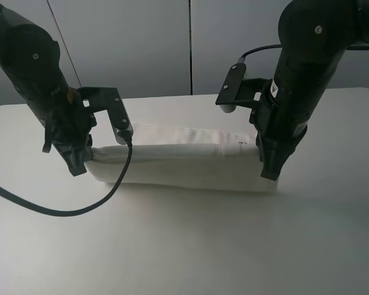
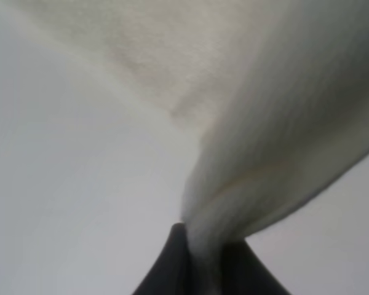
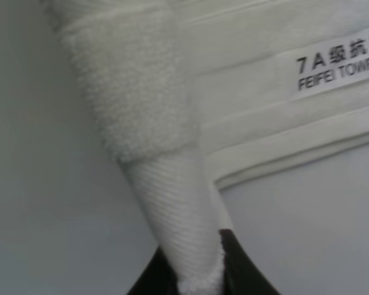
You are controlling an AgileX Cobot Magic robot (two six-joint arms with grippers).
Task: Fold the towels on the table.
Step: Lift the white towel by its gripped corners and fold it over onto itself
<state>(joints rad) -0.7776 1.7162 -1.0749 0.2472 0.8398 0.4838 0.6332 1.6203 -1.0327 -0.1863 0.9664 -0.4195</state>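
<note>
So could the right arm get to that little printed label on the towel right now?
Probably not yet: the label lies uncovered close by, but the right gripper is clamped on the edge of the towel and would have to let go first.

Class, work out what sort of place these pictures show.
Likely a robotics lab: a left arm and right arm holding a white towel on a plain white table, grey wall panels behind.

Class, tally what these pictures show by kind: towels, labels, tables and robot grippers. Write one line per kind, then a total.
white terry cloth towel: 1
small dark-printed label: 1
plain white matte table: 1
black grippers, left gripper and right gripper: 2
Total: 5
</note>
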